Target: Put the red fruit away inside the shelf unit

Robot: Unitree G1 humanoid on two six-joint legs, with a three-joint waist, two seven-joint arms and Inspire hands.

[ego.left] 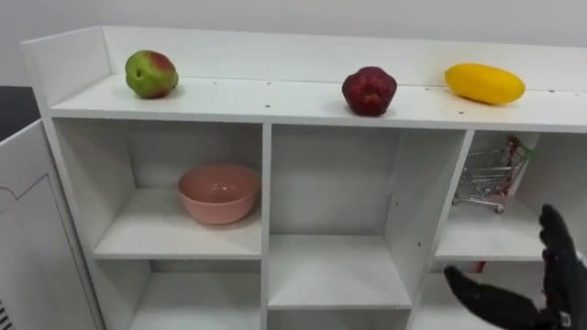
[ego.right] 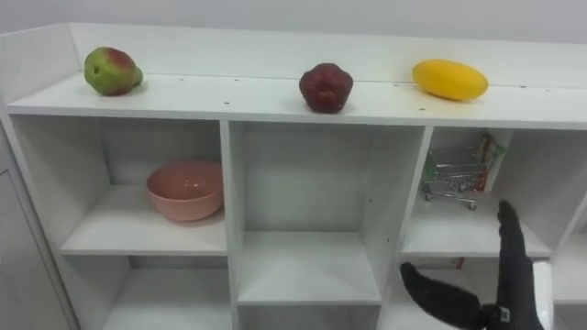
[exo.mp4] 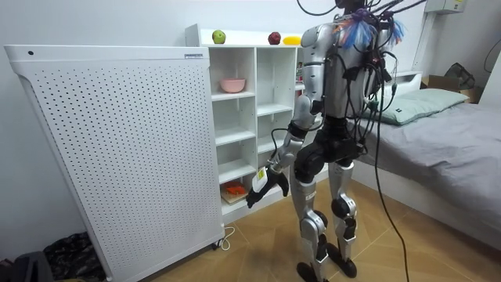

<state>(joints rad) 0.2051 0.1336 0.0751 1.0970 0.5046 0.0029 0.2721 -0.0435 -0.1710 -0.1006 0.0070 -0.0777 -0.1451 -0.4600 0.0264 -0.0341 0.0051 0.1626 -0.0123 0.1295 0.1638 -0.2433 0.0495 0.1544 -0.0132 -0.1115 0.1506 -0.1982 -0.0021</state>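
You're standing at the closet (ego.left: 330, 174), with all three fruits sitting along its top.
The green-red apple (ego.left: 150, 73) is resting near the top's left corner, the dark red fruit (ego.left: 370, 90) at mid front edge and the yellow fruit (ego.left: 484, 82) toward the right. The middle compartment, between the pink bowl (ego.left: 218, 192) and the toy cart (ego.left: 488, 174), is offering open room. Your right hand (ego.left: 561, 275) is hovering low right, fingers spread and gripping nothing. Your left hand (exo.mp4: 266, 188) is hanging low, fingers loose.
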